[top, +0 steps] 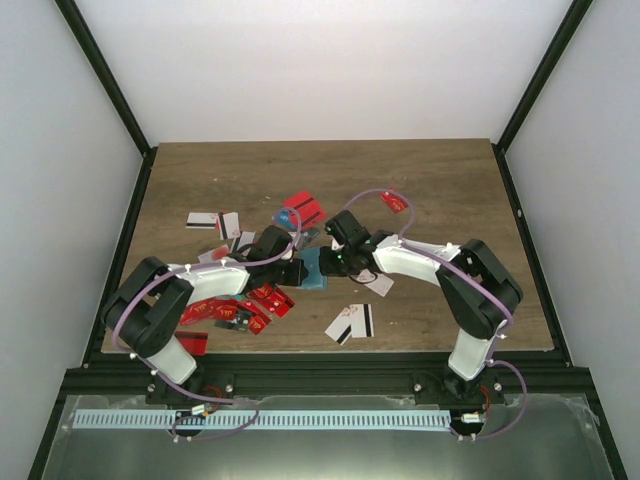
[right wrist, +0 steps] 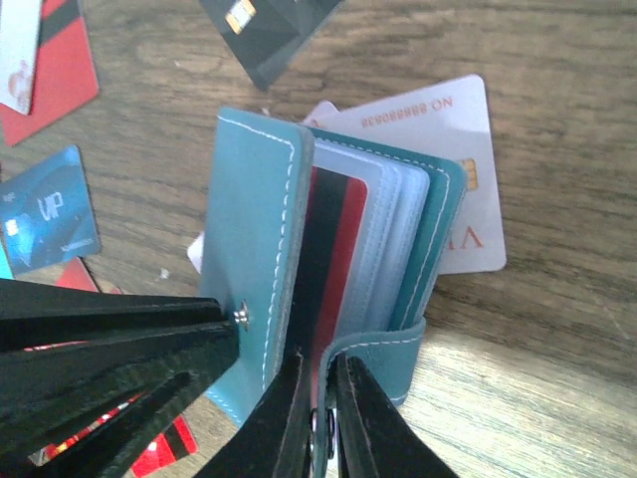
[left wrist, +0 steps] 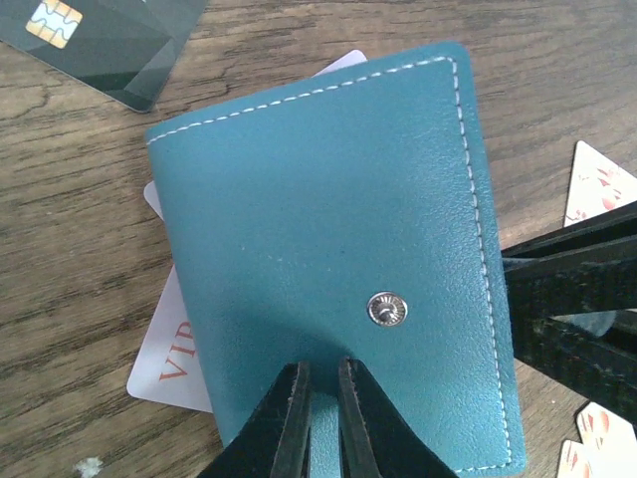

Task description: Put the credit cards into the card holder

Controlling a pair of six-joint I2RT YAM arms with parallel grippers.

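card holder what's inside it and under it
Inside the card holder, a black-striped red card sits among clear sleeves. Under it lies a white card, mostly covered; other sleeves' contents are hidden.

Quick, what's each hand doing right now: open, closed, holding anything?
Left hand: closed, holding nothing, fingertips against one cover of the card holder.
Right hand: closed, pinching the card holder's opposite flap.

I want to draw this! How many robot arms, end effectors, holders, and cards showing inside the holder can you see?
Holder: 1
Red card showing inside it: 1
Arms: 2, left arm and right arm
End effectors: 2, left end effector and right end effector
Total: 6
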